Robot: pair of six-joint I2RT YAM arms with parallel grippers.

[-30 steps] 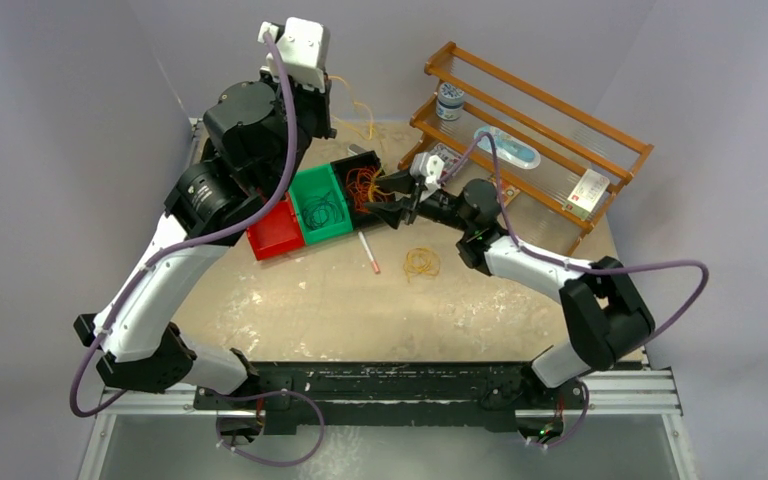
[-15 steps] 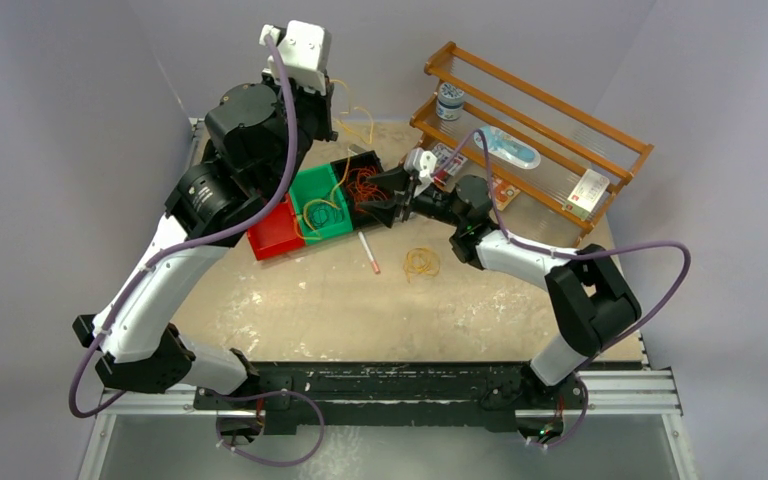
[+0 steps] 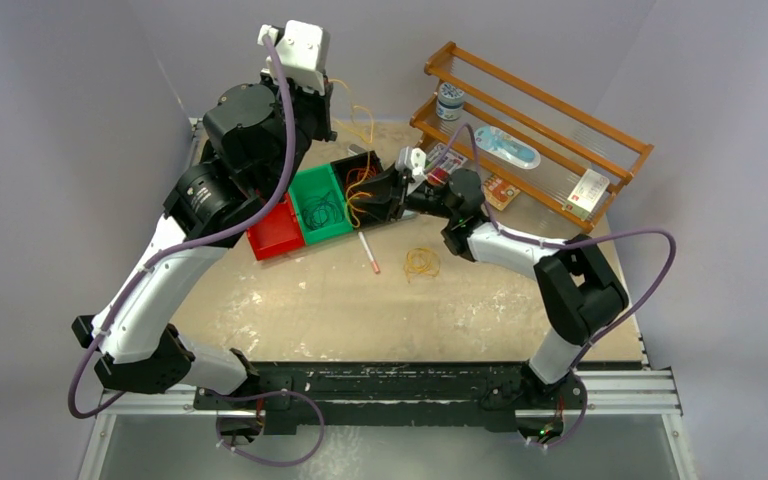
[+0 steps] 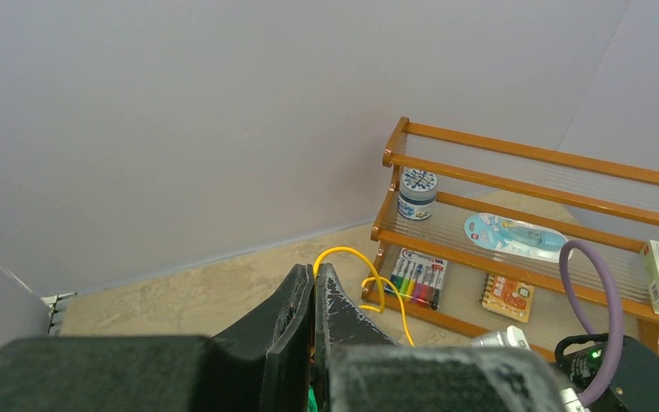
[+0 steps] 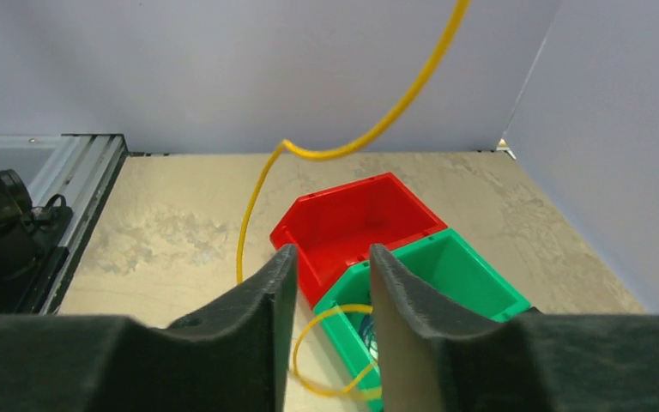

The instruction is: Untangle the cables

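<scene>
The yellow cable [image 4: 343, 250] hangs in the air over the far edge of the table [image 3: 360, 310], pinched tight in my left gripper [image 4: 314, 276]. A yellow loop hangs in the air at the fingertips of my right gripper [image 5: 330, 257], whose fingers are apart and hold nothing.

A worn beige table [image 3: 360, 310] holds a red bin [image 3: 278, 238], green bin [image 3: 337, 227], black bin [image 3: 357, 158], a pen [image 3: 369, 252], a yellow cable coil [image 3: 421, 263] and a wooden rack [image 3: 560, 110].
</scene>
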